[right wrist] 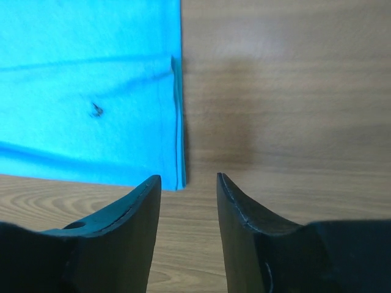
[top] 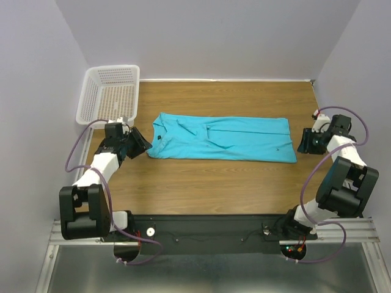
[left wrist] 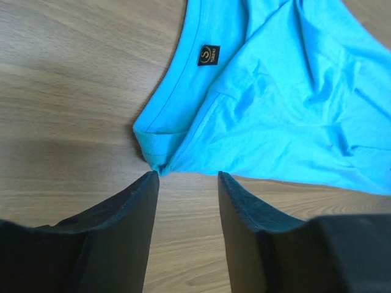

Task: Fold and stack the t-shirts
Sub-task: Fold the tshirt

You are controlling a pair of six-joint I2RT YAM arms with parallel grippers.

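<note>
Shirt [top: 223,138] lies flat across the middle of the table [top: 201,189], folded into a long strip, collar to the left and hem to the right. Left gripper [left wrist: 188,177] sits low at the collar corner, jaws apart and empty. Right gripper [right wrist: 188,178] sits by the hem corner, likewise parted and empty. Basket [top: 113,68] stands at the far left corner.

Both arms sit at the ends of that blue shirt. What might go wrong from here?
The open left tool faces only the bunched corner by the collar of the t-shirt. It may pinch one layer and pull the fold apart. The right tool sits just short of the hem, so closing there might catch nothing, and the t-shirt would drag lopsided.
</note>
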